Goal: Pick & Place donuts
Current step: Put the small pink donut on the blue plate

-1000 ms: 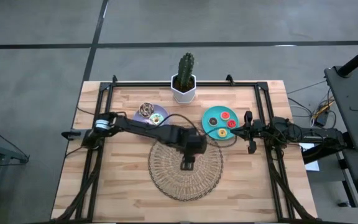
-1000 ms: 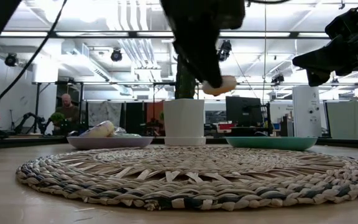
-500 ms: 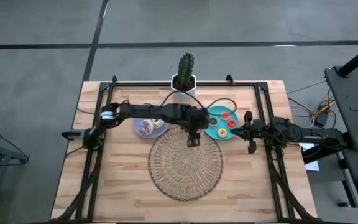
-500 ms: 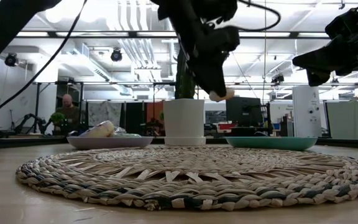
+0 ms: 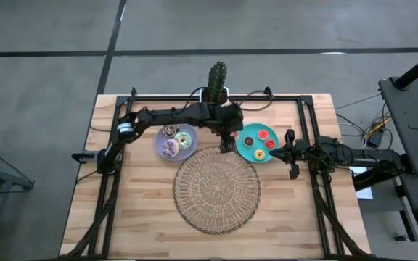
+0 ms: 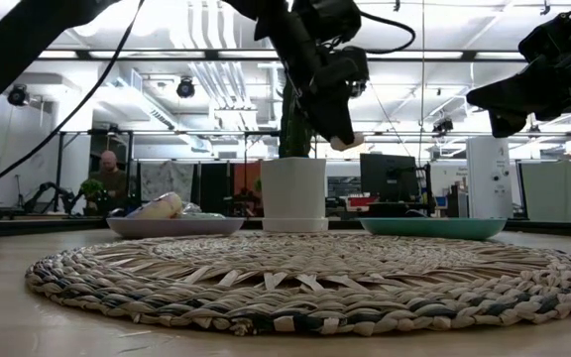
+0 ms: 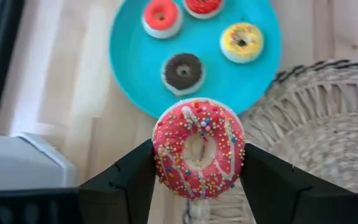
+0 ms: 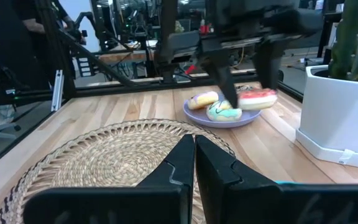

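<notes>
We see the left gripper (image 7: 199, 180) pinching the pink sprinkled donut (image 7: 198, 156) between its fingers (image 7: 127, 184) — held in the air at centre frame, over the near edge of the teal plate (image 7: 127, 57) beside the wicker mat (image 7: 328, 124). The right gripper (image 8: 194, 163) waits right of the plate — fingers pressed together.

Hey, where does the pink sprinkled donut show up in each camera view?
High view: hidden under the left claw, between the lavender and teal plates.
Low view: pink donut, a pale sliver in that claw, held above the mat.
Left wrist view: centre, between the fingers.
Right wrist view: clamped by the distant claw.
Shared landmark: woven mat.
</notes>
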